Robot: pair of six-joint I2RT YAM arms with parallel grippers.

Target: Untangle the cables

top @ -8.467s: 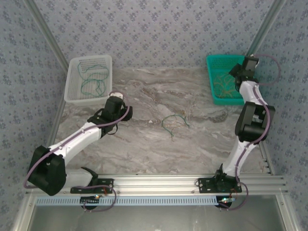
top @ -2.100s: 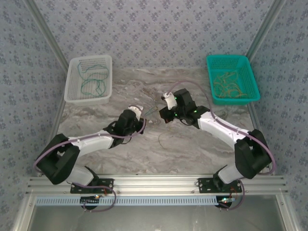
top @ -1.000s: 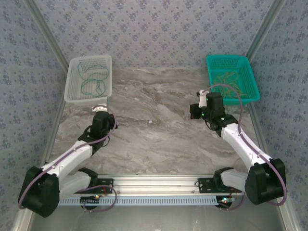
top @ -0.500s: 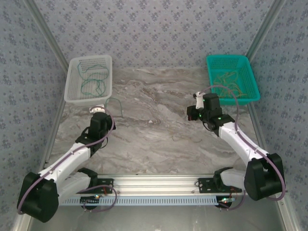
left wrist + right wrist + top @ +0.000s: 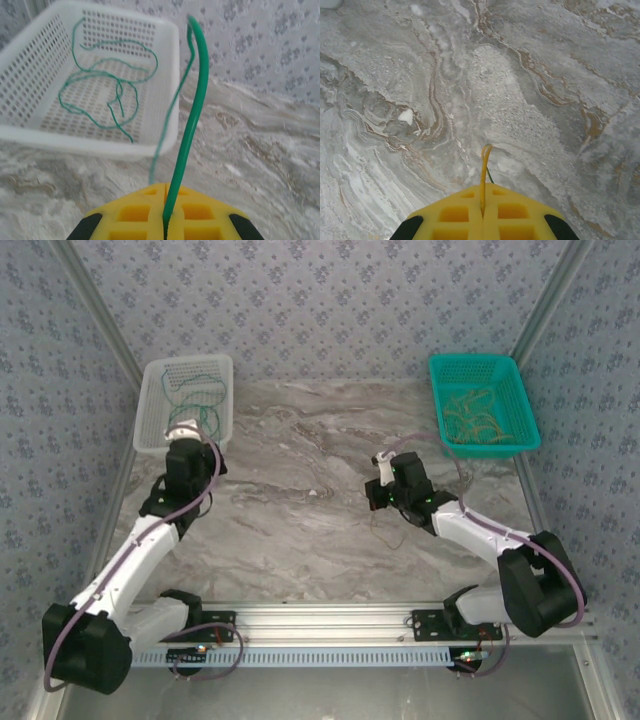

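Left gripper (image 5: 166, 221) is pinched tight on a thin green wire (image 5: 196, 100) arcing up near the white plastic mesh basket (image 5: 75, 138). The right gripper (image 5: 483, 210) is clamped on a skinny yellow wire (image 5: 483, 167) with a hooked tip.

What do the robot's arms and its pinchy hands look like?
The left arm and right arm are slim white tubes linked by chunky black joints, with a purple cable looping along each one. The left gripper and right gripper each have two bright yellow fingers patterned with square holes, with black parts at the sides.
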